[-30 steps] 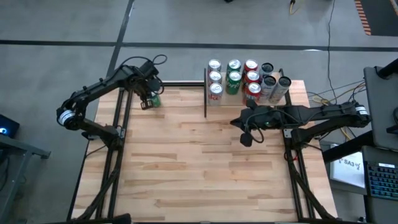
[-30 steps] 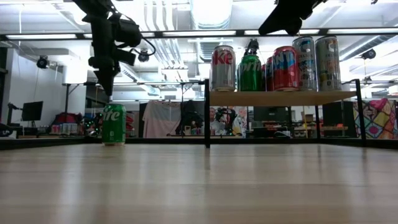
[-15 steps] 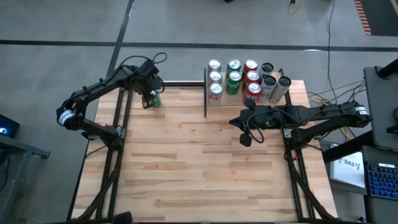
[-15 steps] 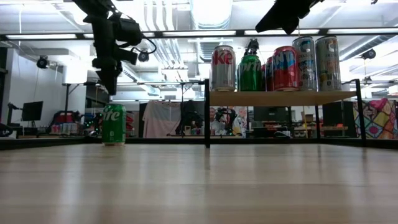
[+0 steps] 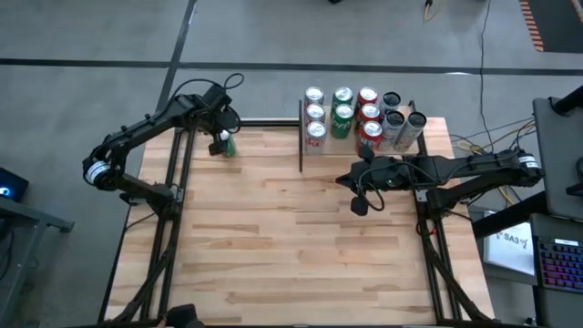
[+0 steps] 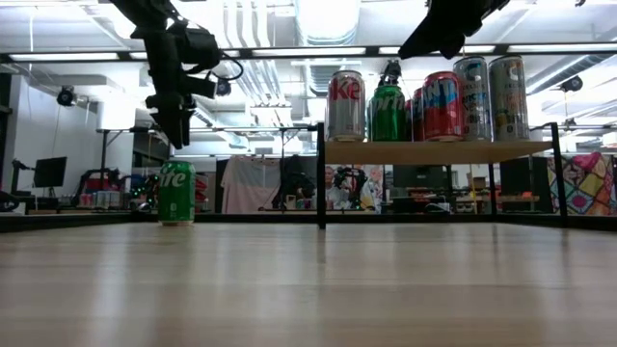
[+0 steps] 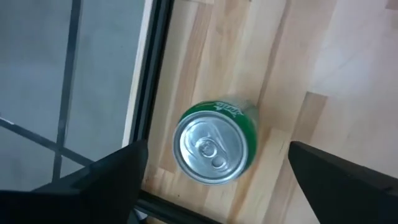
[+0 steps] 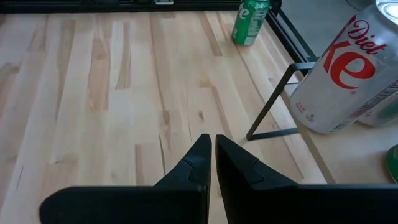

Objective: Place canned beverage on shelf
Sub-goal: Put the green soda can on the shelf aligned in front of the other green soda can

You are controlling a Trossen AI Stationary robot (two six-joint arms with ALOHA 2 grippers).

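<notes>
**Green can not yet gripped, shelf already well stocked**

My left gripper [image 5: 221,138] hangs directly above the green can [image 7: 214,148], fingers spread wide to either side of its lid and touching nothing. The can stands upright on the table [image 5: 273,237], well to the left of the shelf [image 6: 434,151], close to the table's far edge. I judge this to be the start of the pick: I am lined up, but have not come down around the can, so lowering, closing, lifting and carrying over to the shelf are all left

The shelf itself carries a crowd of upright cans, with a Diet Coke [image 8: 342,81] at its near left corner. Free room there looks tight, though I cannot tell exactly where a gap lies

My right gripper [image 8: 212,158] waits just in front of the shelf, above the table, fingers pressed together and empty
</notes>
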